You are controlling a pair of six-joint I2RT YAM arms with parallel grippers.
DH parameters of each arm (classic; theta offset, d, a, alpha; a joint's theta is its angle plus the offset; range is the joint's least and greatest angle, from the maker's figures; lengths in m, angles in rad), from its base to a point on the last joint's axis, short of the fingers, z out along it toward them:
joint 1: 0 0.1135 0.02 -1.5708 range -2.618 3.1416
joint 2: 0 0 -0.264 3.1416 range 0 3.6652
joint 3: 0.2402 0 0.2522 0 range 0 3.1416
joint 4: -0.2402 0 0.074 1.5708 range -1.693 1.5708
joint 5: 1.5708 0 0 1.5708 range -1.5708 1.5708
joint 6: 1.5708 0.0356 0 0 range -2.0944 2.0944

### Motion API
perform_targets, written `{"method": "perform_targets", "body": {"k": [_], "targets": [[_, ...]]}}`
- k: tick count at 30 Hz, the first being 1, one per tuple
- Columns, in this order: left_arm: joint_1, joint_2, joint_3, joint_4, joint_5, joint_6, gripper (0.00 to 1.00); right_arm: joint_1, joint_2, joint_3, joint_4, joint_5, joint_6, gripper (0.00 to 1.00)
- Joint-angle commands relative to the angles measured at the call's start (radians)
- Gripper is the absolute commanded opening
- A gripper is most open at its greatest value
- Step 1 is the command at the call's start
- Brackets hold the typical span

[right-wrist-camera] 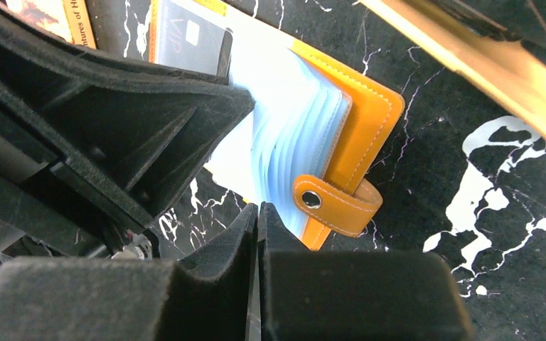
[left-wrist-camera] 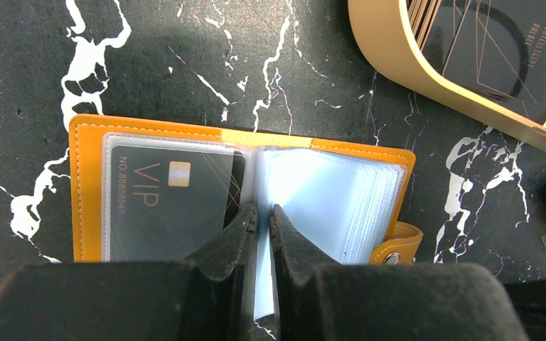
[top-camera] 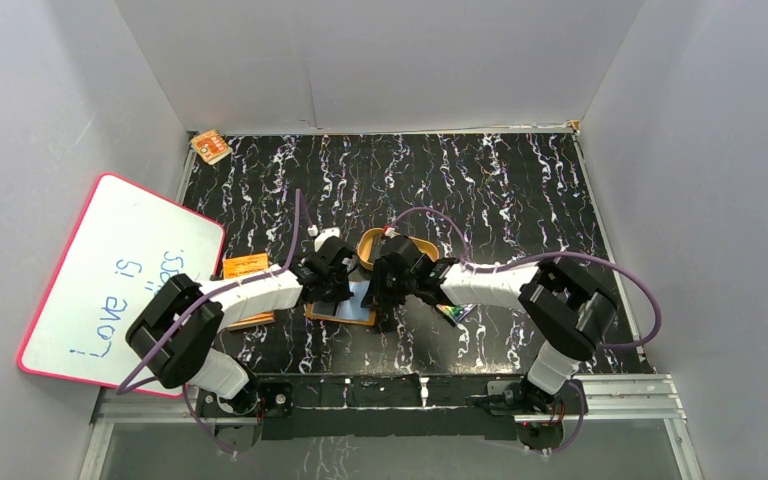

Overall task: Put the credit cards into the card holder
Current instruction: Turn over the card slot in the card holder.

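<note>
Gently now: the left gripper point(left-wrist-camera: 264, 209) pinches a wallet point(left-wrist-camera: 291, 185) page mid-frame; the right gripper point(right-wrist-camera: 257, 207) is clenched. Hold pages wide apart.

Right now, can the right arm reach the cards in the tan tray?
Likely yes: the tray, credit cards exposed, lies just past the card holder with nothing between; the right pincer, shut, must open first.

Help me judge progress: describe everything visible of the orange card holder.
The small orange leather card holder lies open, flat on the black marbled table, edges stitched. Inside are pale-blue clear plastic sleeves; the left one holds a black VIP card. Its snap tab sticks out undone. The left tool pinches a sleeve at the fold; the shut right tool is at the sleeves' edge.
</note>
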Motion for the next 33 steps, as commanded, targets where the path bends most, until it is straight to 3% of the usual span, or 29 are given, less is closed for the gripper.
{"method": "perform_targets", "body": {"k": [1,21,27,33], "targets": [[-0.005,0.054,-0.060,-0.093,0.033,-0.006,0.00,-0.009,0.023,0.052,0.037,0.001,0.017,0.12],[-0.004,-0.025,-0.010,-0.145,0.030,-0.038,0.01,-0.011,0.101,0.087,0.014,-0.068,-0.036,0.17],[-0.004,-0.086,0.030,-0.185,0.026,-0.044,0.30,-0.011,0.106,0.083,0.015,-0.063,-0.038,0.18],[-0.005,-0.118,0.065,-0.214,0.032,-0.041,0.49,-0.012,0.111,0.084,0.019,-0.063,-0.039,0.18]]}}
